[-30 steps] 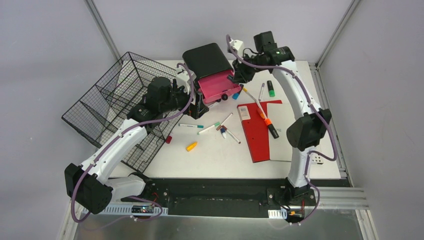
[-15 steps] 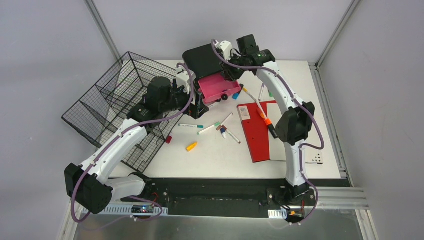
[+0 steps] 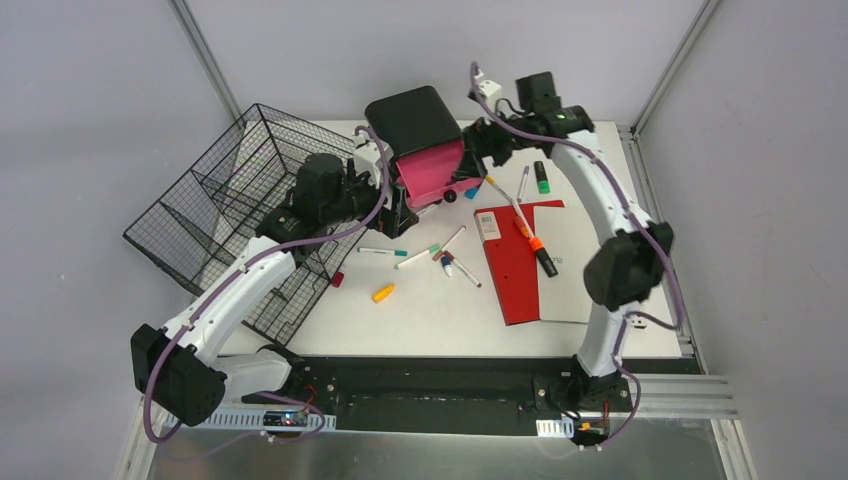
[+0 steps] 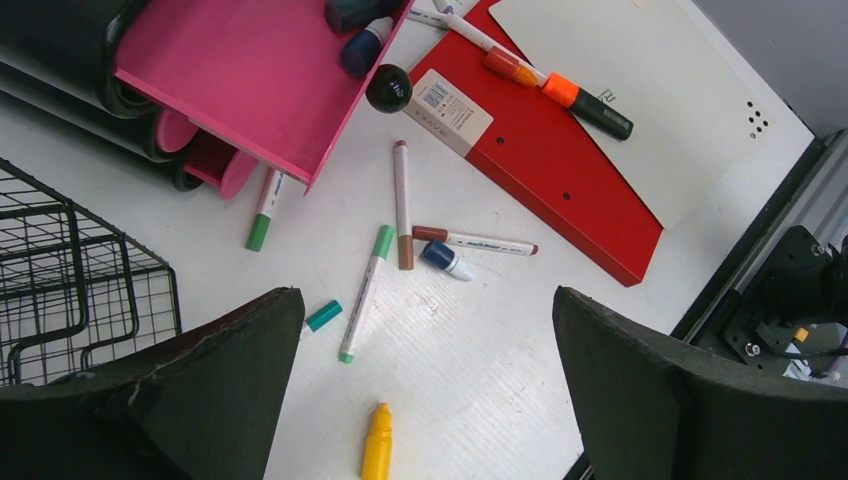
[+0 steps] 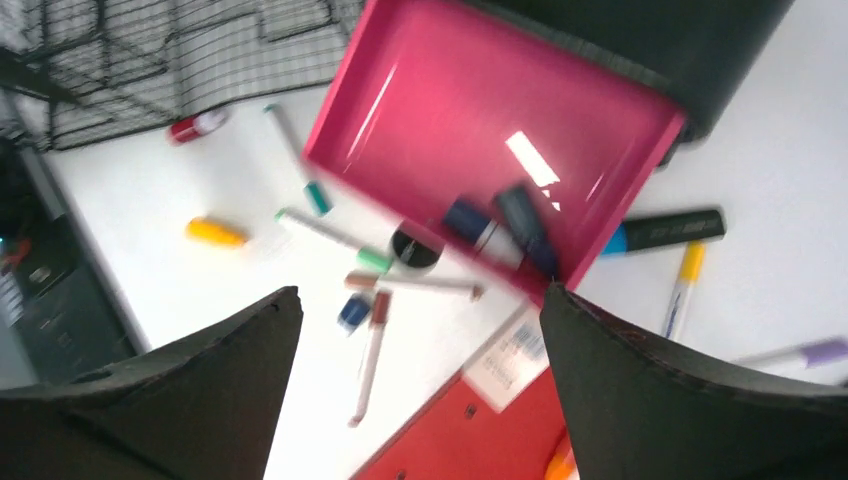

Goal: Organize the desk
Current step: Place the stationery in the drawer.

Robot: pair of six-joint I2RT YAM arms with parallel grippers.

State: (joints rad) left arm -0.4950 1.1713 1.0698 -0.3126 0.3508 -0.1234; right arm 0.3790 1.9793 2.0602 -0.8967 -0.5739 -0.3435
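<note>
Take in the white surface [image 3: 440,320] first, spanning the whole work area ahead of the arms and carrying everything named below. Note the black wire basket [image 3: 215,215] tipped on its side at the left edge, then the black drawer unit [image 3: 415,115] at the far middle, with its pink drawer [image 3: 432,170] pulled out and seemingly slanting down toward the near side. Mark the red-and-white notebook [image 3: 515,270] lying flat right of centre, with an orange-capped marker [image 3: 540,255] resting across it. Find the right end effector [image 5: 420,290] hanging just above the pink drawer, spread wide and gripping nothing. Find the left end effector [image 4: 425,292] equally wide and empty, high beside the unit over the scattered pens. Judging by two dark markers [image 5: 500,225] lying at the drawer's front corner, treat the step in hand as loading loose pens into the drawer. For the next pen, pick an isolated one such as the green-tipped marker [image 3: 541,178] or the yellow marker [image 3: 383,293]. Descend with fingers astride the barrel, close at mid-length, and release low over the drawer's deep end to avoid roll-out over the lip.
</note>
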